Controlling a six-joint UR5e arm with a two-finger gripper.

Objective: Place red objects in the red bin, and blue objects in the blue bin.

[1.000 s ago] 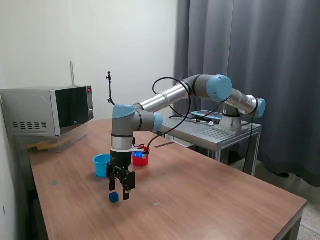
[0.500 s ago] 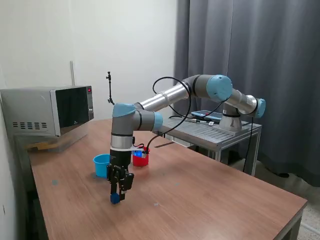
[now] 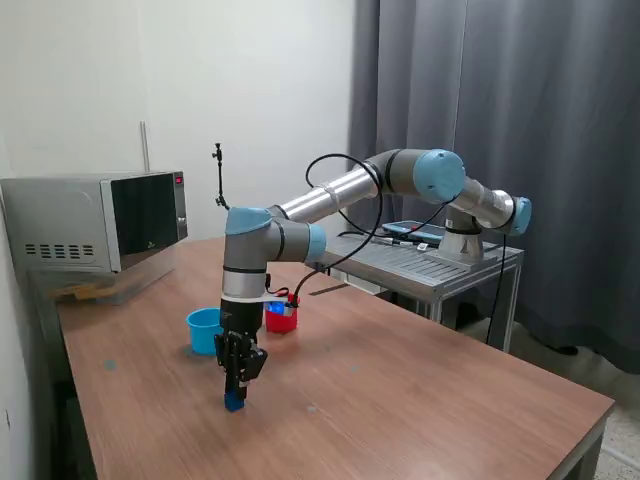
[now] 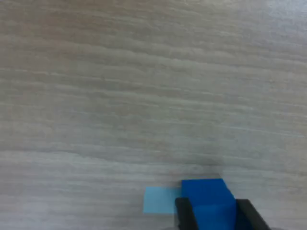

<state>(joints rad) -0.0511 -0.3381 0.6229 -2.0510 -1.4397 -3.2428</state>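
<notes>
A small dark blue cube [image 3: 234, 401] rests on the wooden table, toward the front from the two cups. My gripper [image 3: 235, 393] points straight down over it, fingers narrowed on either side. In the wrist view the cube [image 4: 207, 195] fills the gap between the two dark fingers [image 4: 184, 215], which press against its sides. The light blue cup [image 3: 203, 330] stands just behind the gripper on the exterior view's left. The red cup [image 3: 281, 319] stands behind it to the right. No red cubes show.
A microwave [image 3: 95, 222] sits at the back on the exterior view's left. A metal side table [image 3: 430, 262] carries the arm's base on the right. A pale blue patch [image 4: 158, 200] marks the tabletop beside the cube.
The gripper has stayed low over the table at the blue cube. Its fingers went from spread wide to closed against the cube's sides.
</notes>
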